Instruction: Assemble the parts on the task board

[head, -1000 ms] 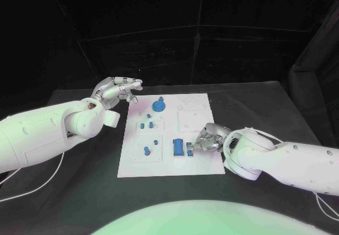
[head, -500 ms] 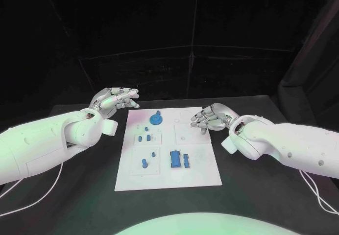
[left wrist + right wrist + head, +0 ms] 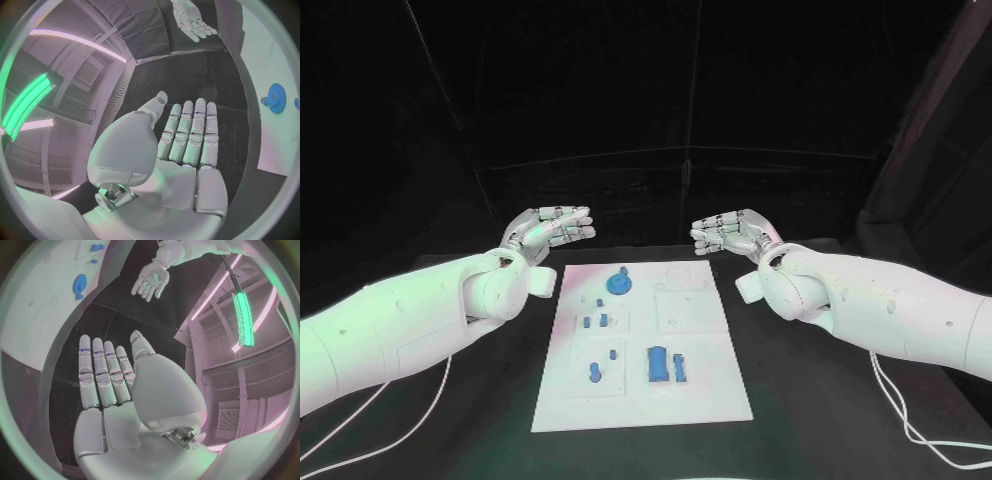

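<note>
Both hands are lifted off the table and hold nothing. The left hand hangs beyond the far left corner of the task board, its fingers laid out straight and side by side, the thumb angled a little apart from them; the left wrist view shows the open palm with bare air in front of the fingertips. The right hand mirrors it beyond the far right corner, fingers likewise extended flat and close together, thumb set off to one side, nothing between them. The two hands face each other across the board's far end, well apart, and neither touches the board (each wrist view also catches the other hand in the distance, flat and open as well). The parts all lie on the board, nearer the robot than either set of fingertips. A round blue gear-like part sits closest to the fingers, near the board's far edge and between the two hands. Nearer the robot, toward the left hand's side, are a few small blue pegs, and closer still two small blue pieces. Beside those pieces, toward the board's middle, a larger blue block stands with a slimmer blue piece just beside it. The board lies flat on the black table.
</note>
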